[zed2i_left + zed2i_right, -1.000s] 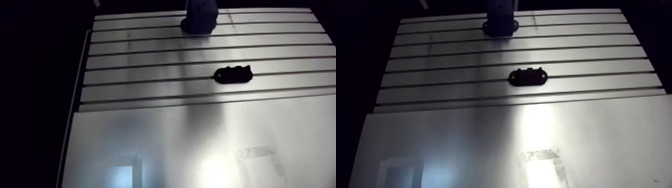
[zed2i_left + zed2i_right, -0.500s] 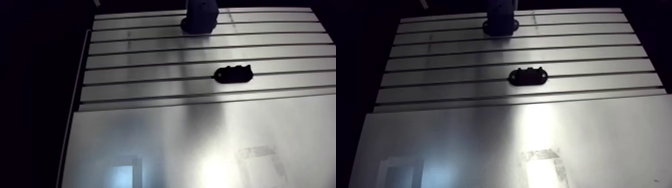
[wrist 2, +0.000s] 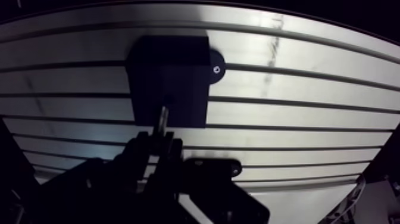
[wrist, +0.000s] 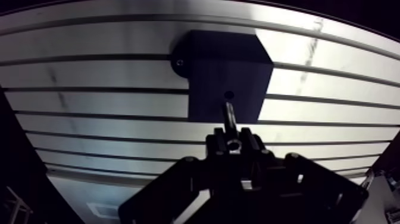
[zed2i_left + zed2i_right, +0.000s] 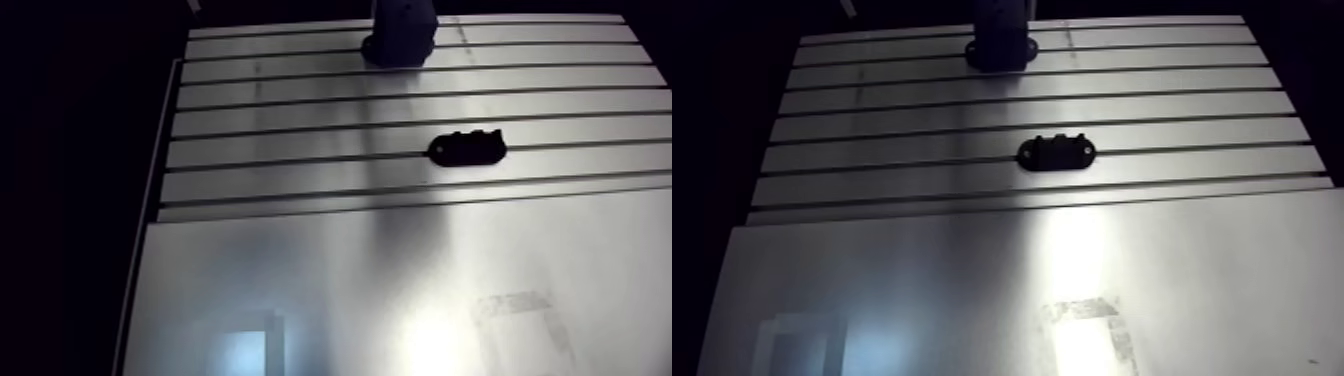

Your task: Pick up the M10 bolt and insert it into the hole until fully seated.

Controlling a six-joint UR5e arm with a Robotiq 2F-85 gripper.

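gripper (image 4: pixel 233 142) clamping bolt (image 4: pixel 229 117), tip pointing at hole (image 4: pixel 228 94) in dark block (image 4: pixel 217 62)

No words, numbers or signs can be read anywhere. The table (image 5: pixel 300 250), the dark block (image 4: pixel 226 65), the bolt (image 4: pixel 230 116), the gripper (image 4: pixel 233 140) and the small black part (image 5: pixel 1056 153) show no letters. A pale patch (image 5: pixel 1084 325) on the table is too faint to read.

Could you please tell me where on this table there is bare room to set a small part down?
The smooth plate nearest the camera is bare throughout. The slotted table is free either side of the small black oval part. It is crowded only at the dark block, where the gripper holds the bolt.
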